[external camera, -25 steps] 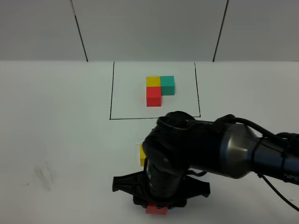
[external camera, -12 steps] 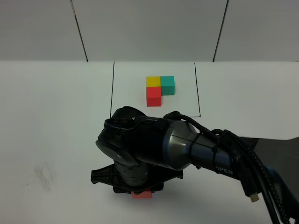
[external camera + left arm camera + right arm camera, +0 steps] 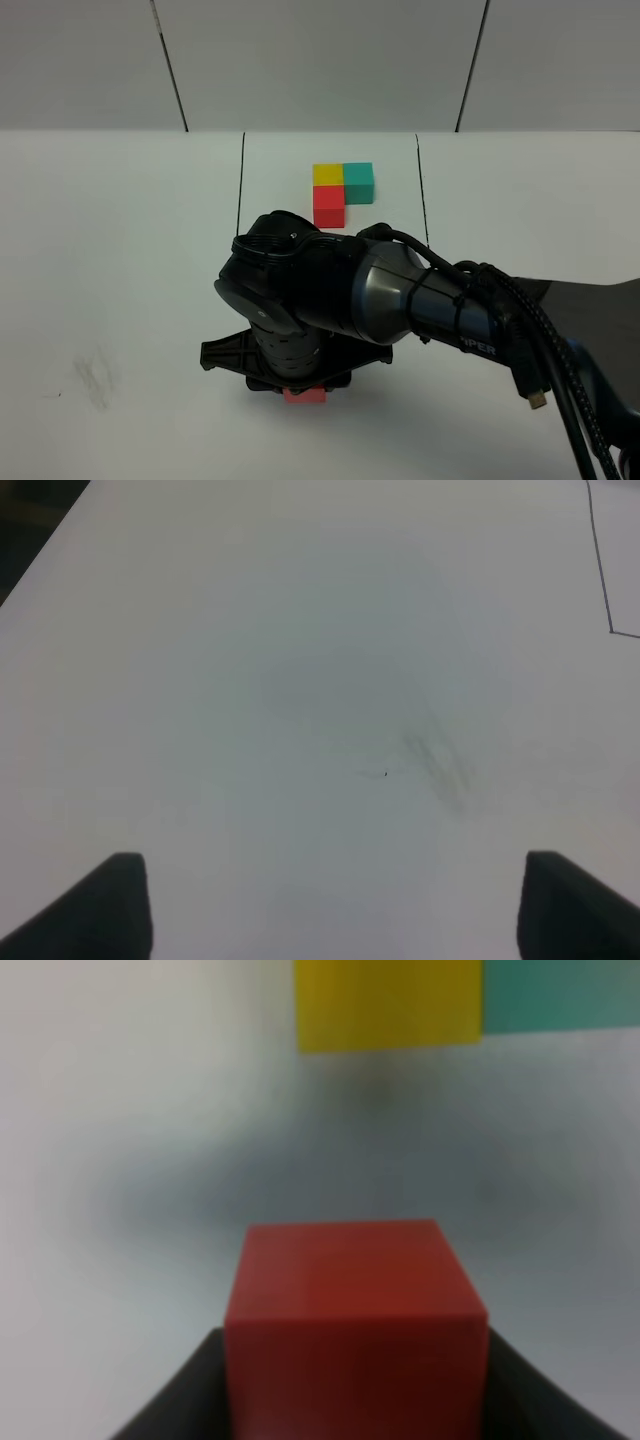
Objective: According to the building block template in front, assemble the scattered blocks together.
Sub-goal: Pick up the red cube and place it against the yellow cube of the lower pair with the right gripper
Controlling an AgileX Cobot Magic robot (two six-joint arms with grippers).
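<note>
My right gripper (image 3: pixel 302 384) reaches across to the table's middle front and is shut on the red cube (image 3: pixel 303 395). In the right wrist view the red cube (image 3: pixel 355 1305) sits between the dark jaws. The loose yellow cube (image 3: pixel 388 1002) and teal cube (image 3: pixel 560 995) stand side by side, touching, a short way ahead of it. In the exterior view the arm hides those two. The template (image 3: pixel 340 190), a yellow, teal and red L inside a black outline (image 3: pixel 240 200), lies at the back centre. My left gripper (image 3: pixel 335 910) is open and empty over bare table.
The bulky right arm (image 3: pixel 400 300) and its cables (image 3: pixel 540 360) cover the table's front centre and right. A faint grey smudge (image 3: pixel 95 375) marks the table at the front left. It also shows in the left wrist view (image 3: pixel 435 765).
My right gripper has carried the red cube left and then away from the front edge, toward the template. The arm now hides the loose yellow cube in the exterior view.
</note>
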